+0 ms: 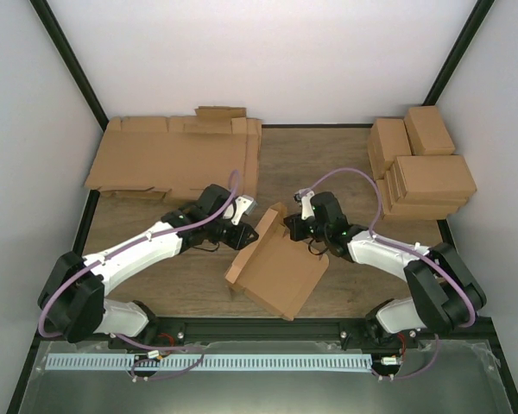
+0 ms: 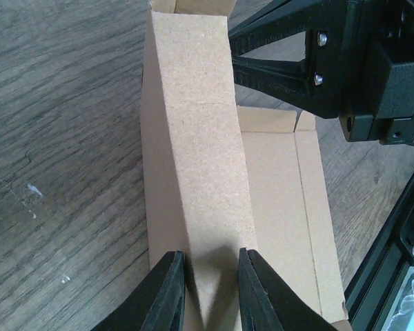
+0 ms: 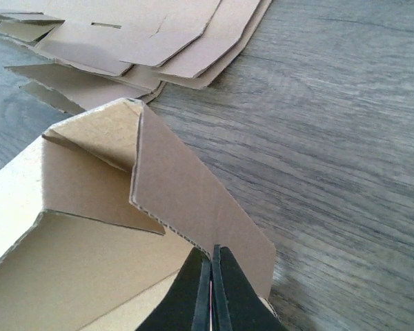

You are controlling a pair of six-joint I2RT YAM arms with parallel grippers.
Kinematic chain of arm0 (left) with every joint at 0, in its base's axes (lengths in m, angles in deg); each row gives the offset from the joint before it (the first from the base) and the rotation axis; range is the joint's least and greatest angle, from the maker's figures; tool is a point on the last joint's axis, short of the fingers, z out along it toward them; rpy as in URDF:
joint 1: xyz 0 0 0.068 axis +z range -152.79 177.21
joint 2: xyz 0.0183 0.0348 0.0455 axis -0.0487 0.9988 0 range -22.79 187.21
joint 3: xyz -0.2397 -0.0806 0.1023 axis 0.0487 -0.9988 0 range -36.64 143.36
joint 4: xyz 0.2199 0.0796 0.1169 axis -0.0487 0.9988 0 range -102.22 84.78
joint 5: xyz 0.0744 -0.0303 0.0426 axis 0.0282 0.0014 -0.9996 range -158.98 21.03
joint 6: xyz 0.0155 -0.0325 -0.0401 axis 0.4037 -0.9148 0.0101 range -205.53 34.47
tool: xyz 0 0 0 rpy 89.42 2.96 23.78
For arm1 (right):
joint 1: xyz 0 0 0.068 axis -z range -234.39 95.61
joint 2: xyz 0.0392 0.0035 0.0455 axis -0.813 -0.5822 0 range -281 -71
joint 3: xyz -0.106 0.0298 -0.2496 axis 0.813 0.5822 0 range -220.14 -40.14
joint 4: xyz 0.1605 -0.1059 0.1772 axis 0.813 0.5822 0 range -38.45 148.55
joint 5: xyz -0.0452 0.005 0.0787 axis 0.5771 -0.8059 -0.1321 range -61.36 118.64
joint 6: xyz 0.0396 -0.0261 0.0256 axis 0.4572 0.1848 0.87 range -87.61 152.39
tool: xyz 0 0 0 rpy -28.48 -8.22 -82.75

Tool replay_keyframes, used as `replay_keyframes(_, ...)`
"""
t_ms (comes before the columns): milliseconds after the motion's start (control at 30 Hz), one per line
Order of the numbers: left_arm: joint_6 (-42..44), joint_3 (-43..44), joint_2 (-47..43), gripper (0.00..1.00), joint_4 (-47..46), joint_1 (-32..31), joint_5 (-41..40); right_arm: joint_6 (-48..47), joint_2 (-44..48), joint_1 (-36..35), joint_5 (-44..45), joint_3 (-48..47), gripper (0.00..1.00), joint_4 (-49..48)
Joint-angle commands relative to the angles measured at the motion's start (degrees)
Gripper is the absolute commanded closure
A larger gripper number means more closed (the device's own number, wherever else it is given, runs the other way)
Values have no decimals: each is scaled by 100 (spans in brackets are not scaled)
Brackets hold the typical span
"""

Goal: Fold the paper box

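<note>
Walls going up: left claw (image 2: 210, 279) clamps the box (image 1: 276, 272) wall, right claw (image 3: 212, 279) closed at its flap, so tucking looks next.

Brightness: bright, even and diffuse in all three views; the white walls (image 1: 268, 52) are nearly washed out.
Shadows: soft and short; a faint one beside the paper box (image 1: 281, 267) on the table (image 1: 328, 164); a darker patch on the cardboard between the fingers (image 2: 167, 289) of the left gripper (image 2: 209, 256).
Glare: mild sheen on the wood grain, right wrist view.
Focus: top view sharp; flat sheets (image 3: 124, 41) toward the table's far edge look soft.
Distortion: enclosure posts (image 1: 69, 60) splay outward toward the top corners.
</note>
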Motion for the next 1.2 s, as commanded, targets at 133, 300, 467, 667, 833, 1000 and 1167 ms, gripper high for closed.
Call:
replay_keyframes(133, -45, -107, 233, 76, 128, -37, -135, 548, 118, -319, -186, -380, 99, -216)
replay_keyframes(300, -154, -96, 198, 76, 114, -46, -253, 827, 174, -324, -64, -430, 99, -189)
replay_keyframes(467, -279, -81, 169, 76, 49, -50, -321, 1369, 197, -404, 175, -342, 99, -228)
replay_keyframes(667, -331, -74, 219, 77, -3, -48, -313, 1706, 35, -714, 627, -431, 99, -205)
replay_keyframes(833, -341, -96, 184, 77, 36, -48, -405, 2022, -40, -944, 1021, -434, 99, -245)
replay_keyframes(1000, -319, -115, 152, 77, 61, -47, -464, 2330, -133, -1040, 1228, -403, 99, -238)
replay_keyframes(1167, -255, -100, 158, 77, 83, -37, -494, 2552, -255, -1044, 1127, -426, 99, -243)
